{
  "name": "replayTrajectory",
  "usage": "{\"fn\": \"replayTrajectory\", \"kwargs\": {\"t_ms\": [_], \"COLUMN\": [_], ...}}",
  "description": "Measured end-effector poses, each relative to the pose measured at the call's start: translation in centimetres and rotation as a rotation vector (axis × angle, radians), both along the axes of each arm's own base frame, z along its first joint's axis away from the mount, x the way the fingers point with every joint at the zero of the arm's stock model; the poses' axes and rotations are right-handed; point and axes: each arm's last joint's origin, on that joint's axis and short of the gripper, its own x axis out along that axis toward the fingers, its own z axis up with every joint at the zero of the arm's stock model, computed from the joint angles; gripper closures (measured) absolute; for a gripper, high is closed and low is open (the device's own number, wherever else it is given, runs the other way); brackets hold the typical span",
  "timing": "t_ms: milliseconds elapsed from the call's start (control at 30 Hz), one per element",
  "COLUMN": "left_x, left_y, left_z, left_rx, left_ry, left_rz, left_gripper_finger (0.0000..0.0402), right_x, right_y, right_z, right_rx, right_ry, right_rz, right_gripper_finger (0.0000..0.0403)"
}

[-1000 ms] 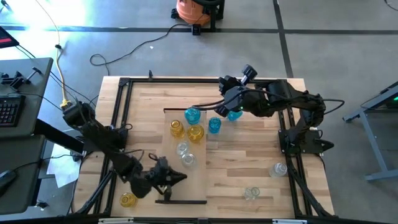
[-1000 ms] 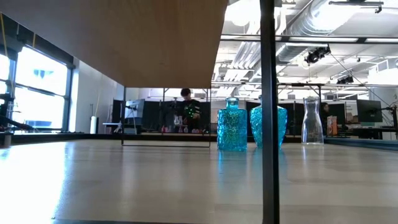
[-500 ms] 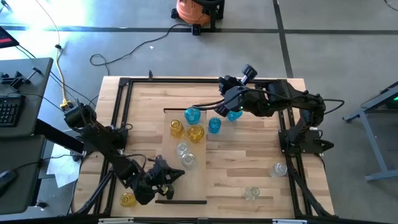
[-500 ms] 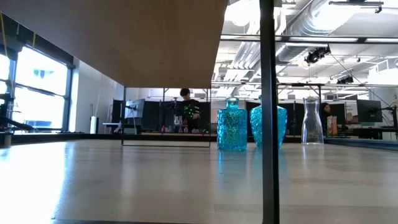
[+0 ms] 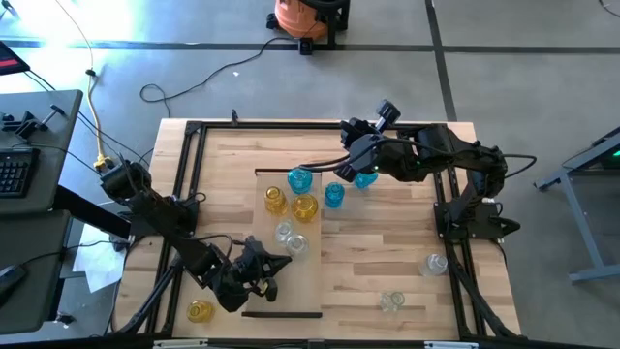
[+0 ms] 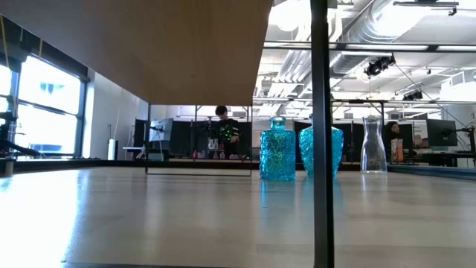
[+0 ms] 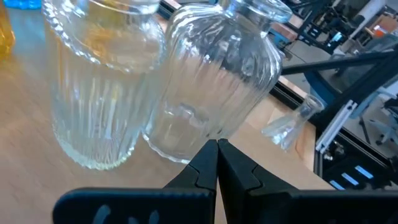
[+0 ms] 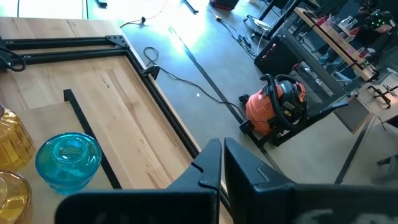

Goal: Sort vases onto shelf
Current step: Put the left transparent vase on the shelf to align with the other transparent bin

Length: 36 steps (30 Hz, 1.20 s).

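Five small glass vases are grouped on the pale wooden shelf panel; five are left on the counter. Fingers of both grippers are pressed together, empty.

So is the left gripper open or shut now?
Shut. In the left wrist view the left gripper has its two fingertips pressed together with no gap, empty, just in front of two clear vases.
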Motion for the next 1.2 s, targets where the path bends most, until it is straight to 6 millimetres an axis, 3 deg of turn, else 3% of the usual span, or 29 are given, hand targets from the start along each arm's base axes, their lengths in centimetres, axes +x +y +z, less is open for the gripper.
{"fn": "replayTrajectory", "kwargs": {"t_ms": [1200], "left_x": [1.6], "left_y": [2.2], "left_z": [0.1], "left_rx": [-0.021], "left_ry": [-0.029], "left_rz": [0.119], "left_gripper_finger": [0.0401], "right_x": [-0.5], "right_y": [-0.1], "right_z": [0.1], "right_rx": [0.001], "right_ry": [0.016], "right_rz": [0.006], "right_gripper_finger": [0.0403]}}
